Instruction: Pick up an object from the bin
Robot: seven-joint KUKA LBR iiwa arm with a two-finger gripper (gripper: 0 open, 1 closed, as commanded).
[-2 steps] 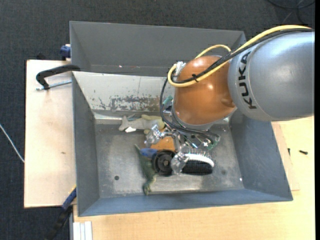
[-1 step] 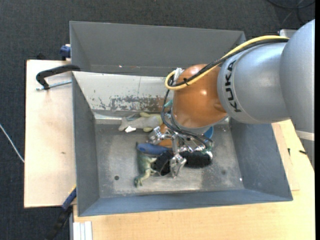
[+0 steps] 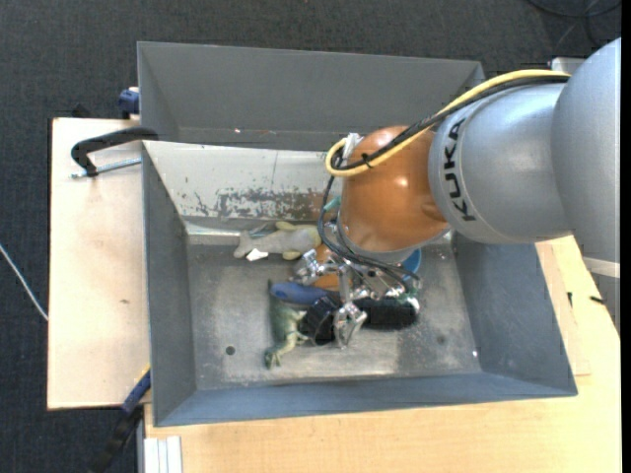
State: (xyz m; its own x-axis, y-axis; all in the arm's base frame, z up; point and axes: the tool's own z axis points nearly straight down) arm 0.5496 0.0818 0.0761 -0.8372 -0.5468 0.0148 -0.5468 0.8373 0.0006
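Note:
My gripper [image 3: 348, 315] hangs below the arm's orange cover, low over the middle of the bin floor. Its metal tip is down among a small cluster of things. Right at the tip lies a black chunky object [image 3: 319, 321], and a black oblong object [image 3: 390, 312] lies just to its right. A green toy figure [image 3: 284, 335] sprawls to the left of the tip. A blue flat piece [image 3: 294, 292] lies just above the black chunky object. Whether anything is held is hidden by the gripper's own body.
A cream and white object [image 3: 272, 239] rests against the back wall at the left. An orange bit [image 3: 325, 280] and a blue round thing [image 3: 418, 260] peek out beside the cover. The arm covers the bin's right back part.

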